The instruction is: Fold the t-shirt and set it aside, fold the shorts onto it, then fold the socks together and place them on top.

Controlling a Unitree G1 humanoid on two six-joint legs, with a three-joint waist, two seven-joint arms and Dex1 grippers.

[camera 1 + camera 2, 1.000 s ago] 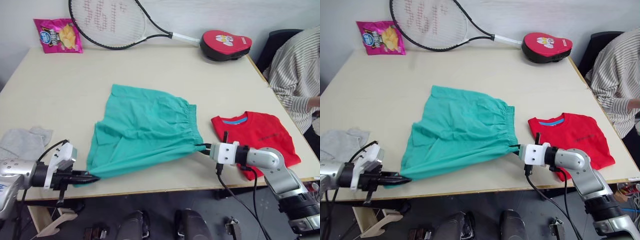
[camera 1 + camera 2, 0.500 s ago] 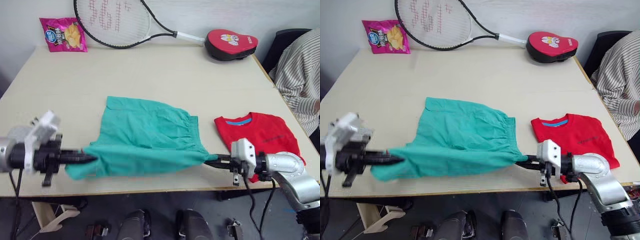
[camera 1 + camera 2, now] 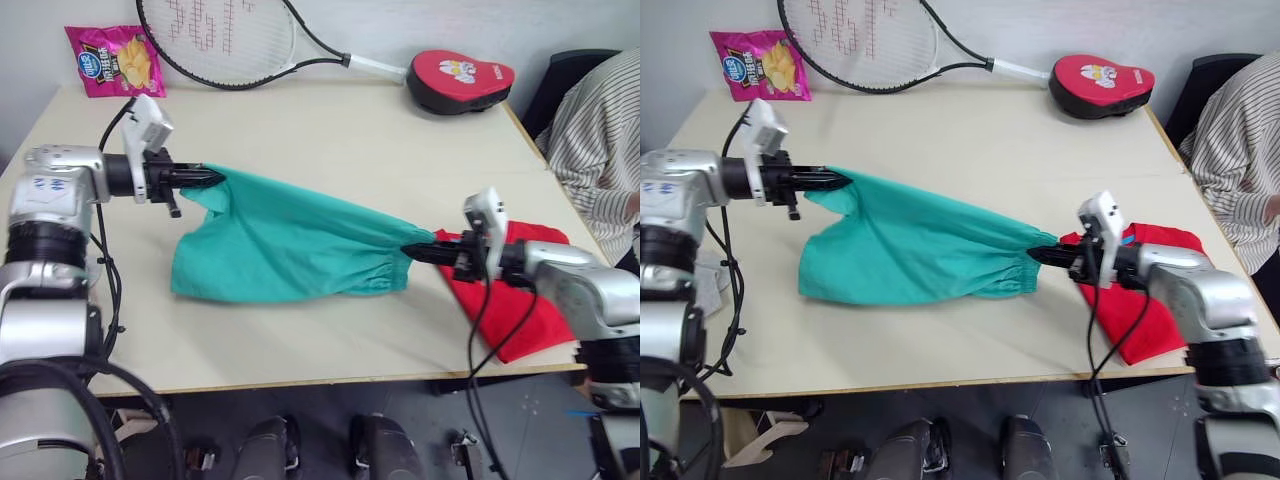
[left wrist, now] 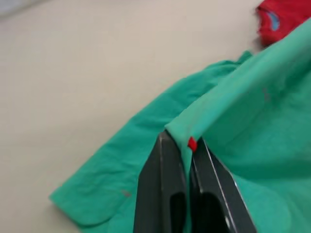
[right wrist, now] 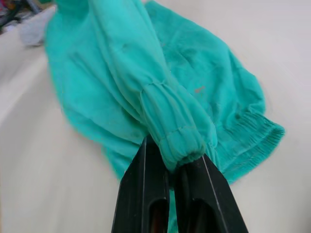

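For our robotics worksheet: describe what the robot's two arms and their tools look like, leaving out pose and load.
Both arms have silver-grey metal shells with black joint sections. Each wrist carries a white block-shaped camera housing, and loose black cables loop down from the forearms. The left tool and the right tool each end in two slim black fingers. A small red mark shows between the left tool's fingers in the left wrist view.

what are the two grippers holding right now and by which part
Both hold the teal shorts. The left gripper pinches a hem edge at the leg end; the right gripper clamps the gathered elastic waistband, fabric stretched between them.
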